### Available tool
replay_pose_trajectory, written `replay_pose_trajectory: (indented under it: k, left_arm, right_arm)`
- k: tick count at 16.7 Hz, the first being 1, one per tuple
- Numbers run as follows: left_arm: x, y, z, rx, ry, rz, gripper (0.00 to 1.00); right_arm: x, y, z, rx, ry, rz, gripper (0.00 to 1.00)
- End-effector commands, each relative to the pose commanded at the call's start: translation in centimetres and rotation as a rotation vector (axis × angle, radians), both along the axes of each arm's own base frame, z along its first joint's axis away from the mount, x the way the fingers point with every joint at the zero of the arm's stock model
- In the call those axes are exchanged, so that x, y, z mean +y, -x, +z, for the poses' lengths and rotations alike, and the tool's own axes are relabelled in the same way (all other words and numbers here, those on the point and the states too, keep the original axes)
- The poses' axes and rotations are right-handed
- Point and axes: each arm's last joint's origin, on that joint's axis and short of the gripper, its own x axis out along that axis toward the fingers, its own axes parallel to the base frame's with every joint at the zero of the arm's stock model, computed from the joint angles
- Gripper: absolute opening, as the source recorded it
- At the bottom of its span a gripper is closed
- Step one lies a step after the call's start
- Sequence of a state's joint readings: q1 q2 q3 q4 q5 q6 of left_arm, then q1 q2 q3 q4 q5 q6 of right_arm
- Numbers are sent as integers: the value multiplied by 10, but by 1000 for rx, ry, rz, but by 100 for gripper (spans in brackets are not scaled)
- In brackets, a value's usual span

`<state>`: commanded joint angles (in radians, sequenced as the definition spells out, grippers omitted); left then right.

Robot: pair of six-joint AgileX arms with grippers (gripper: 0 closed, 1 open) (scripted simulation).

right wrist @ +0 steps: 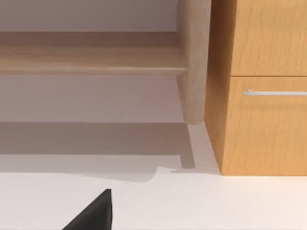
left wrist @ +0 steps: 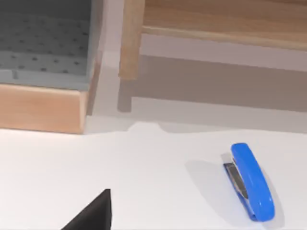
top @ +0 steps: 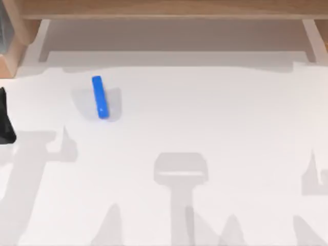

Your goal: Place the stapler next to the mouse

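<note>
**Blue stapler lying alone on the white table, left of centre**

The stapler (top: 100,97) lies flat on the white table (top: 215,118), in the left half of the top view and toward the far side, a little in front of the pale wooden shelf (top: 169,7) that runs along the back edge. From above it is a narrow, bright-blue bar with rounded ends, its long axis running nearly front to back with the near end tipped slightly to the right. A soft grey shadow pools around it on the tabletop.

The left wrist view shows the stapler (left wrist: 253,182) from the side and closer. Its smooth blue top arm curves gently over a thinner lower part, and a grey metal strip sits in the gap between the two on one side. Nothing touches it; bare table surrounds it on all sides.

At the far left edge of the top view a black part of the left arm (top: 5,123) juts in, well apart from the stapler. Whether the left gripper's fingers are spread or pressed together cannot be told. A black wedge sits at the lower edge of each wrist view, and the state of the right gripper cannot be told either.

The right wrist view looks toward a wooden cabinet (right wrist: 264,86) with a slim metal drawer handle (right wrist: 276,92), beside a shelf leg (right wrist: 194,62). The left wrist view also takes in a wooden-framed box with a grey perforated floor (left wrist: 43,43).
</note>
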<state>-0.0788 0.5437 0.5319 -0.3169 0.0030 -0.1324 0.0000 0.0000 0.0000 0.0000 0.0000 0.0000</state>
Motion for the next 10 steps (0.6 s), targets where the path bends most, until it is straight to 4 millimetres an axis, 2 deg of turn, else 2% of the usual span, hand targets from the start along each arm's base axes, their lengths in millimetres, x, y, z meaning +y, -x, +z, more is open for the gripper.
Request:
replay_pose_trajectory:
  k: [3,5,7,10]
  left_arm:
    - [-10,-52,36,231,39,-7,100]
    - [-22,-99,44,413,54,-2,100]
    - [-36,-149,37,600,59,11,100]
    - [-62,-218,4,863,48,44,100]
  right_arm:
    - [0,0,0,0,0,0,100]
    - [0,0,0,0,0,0,100]
    - [0,0,0,0,0,0,100]
    - [0,0,0,0,0,0,100]
